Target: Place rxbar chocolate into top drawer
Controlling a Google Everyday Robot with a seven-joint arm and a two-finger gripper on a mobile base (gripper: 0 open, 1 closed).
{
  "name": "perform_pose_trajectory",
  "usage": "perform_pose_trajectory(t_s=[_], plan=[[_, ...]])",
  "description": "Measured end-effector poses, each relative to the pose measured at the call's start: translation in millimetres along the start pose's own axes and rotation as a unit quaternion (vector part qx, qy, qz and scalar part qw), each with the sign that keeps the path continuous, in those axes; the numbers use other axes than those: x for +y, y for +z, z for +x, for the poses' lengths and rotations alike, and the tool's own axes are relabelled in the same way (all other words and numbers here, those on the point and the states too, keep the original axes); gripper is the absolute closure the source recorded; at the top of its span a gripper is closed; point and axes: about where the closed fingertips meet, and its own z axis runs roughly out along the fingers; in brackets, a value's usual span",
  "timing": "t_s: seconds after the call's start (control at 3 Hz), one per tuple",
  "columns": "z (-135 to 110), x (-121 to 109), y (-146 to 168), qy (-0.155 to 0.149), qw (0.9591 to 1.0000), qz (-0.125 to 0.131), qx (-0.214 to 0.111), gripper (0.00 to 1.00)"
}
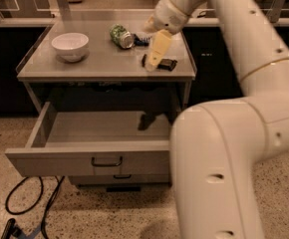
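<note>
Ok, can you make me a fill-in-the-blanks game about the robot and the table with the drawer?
1. The top drawer is pulled ____.
2. The gripper is above the rxbar chocolate, which lies on the ____.
3. The bowl is coloured ____.
4. The green can lies on its ____.
Missing words: open, table, white, side.

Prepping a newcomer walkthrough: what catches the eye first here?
The bulky white arm fills the right foreground, arching up to the counter. Its gripper hangs above the rxbar chocolate near the counter's right front, and the top drawer below stands pulled open.
</note>
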Motion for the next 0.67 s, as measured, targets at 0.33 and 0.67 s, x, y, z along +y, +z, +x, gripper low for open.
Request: perform_pose_trajectory(t_s=[0.33, 0.67], plan=[[-28.5, -30.4, 35.0, -0.018, 0.9973, 0.018, 0.069, 0.0], [-33.6, -42.3, 38.6, -0.021, 0.9964, 0.037, 0.074, 0.0]])
